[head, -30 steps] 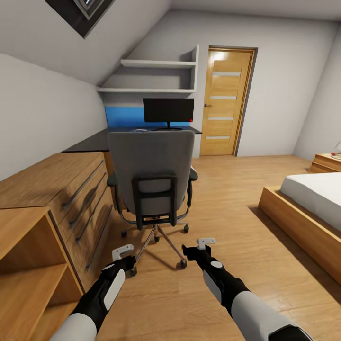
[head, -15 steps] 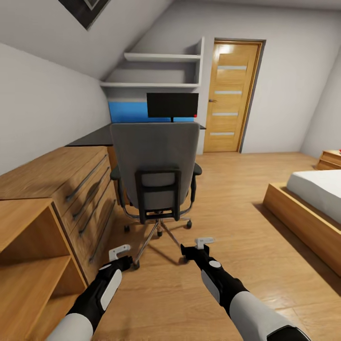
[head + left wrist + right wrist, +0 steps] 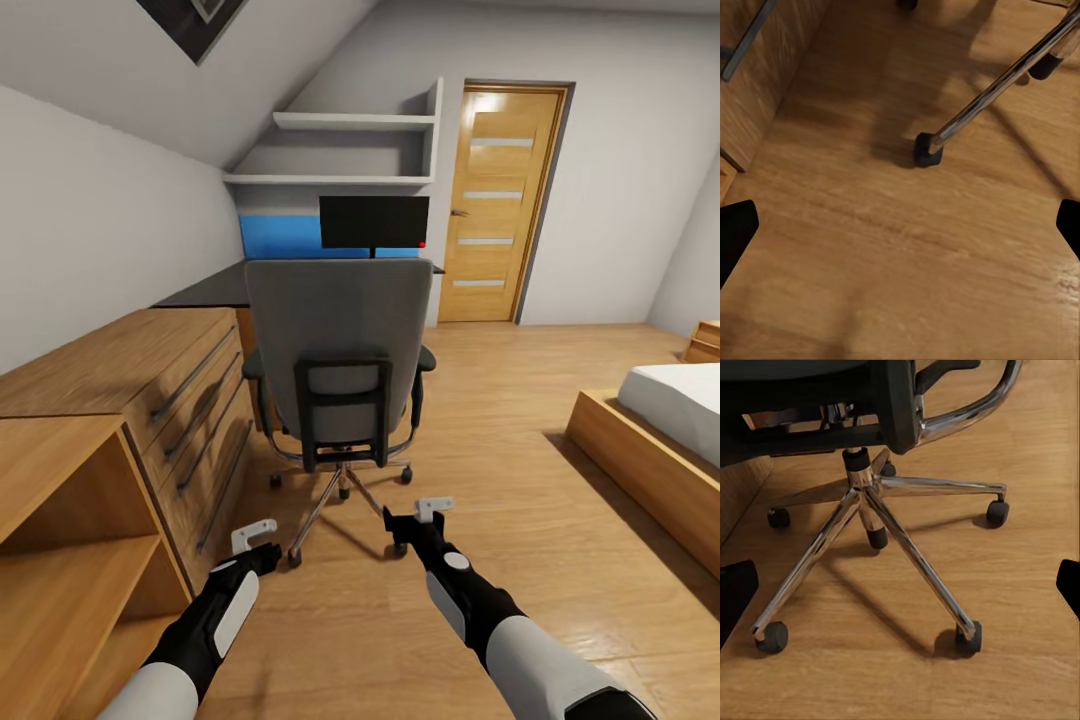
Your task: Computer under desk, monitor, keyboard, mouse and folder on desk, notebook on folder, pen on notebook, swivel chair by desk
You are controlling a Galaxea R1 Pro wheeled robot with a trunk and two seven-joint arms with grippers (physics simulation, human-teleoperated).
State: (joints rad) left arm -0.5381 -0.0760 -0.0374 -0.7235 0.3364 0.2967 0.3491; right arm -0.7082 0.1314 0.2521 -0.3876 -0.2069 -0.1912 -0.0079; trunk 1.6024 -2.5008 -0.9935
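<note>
The swivel chair (image 3: 340, 340) stands in front of me with its tall grey back toward me, so its seat and anything on it are hidden. Its chrome star base (image 3: 870, 502) and casters rest on the wood floor. Beyond it the monitor (image 3: 374, 222) stands on the black desk (image 3: 210, 290), in front of the blue back panel (image 3: 280, 237). The folder and the keyboard are hidden. My left gripper (image 3: 255, 535) is open and held low near one chair caster (image 3: 926, 148). My right gripper (image 3: 430, 510) is open just short of the base, and both grippers hold nothing.
An oak dresser (image 3: 150, 390) and an open oak shelf unit (image 3: 60, 540) line the left wall. A bed (image 3: 660, 420) lies at the right and a wooden door (image 3: 500, 200) at the back. White wall shelves (image 3: 340, 150) hang above the desk. Open floor lies right of the chair.
The whole head view has shifted and the chair looms slightly larger, so the camera moved toward it. Both arms keep their pose, and the grippers stay open.
</note>
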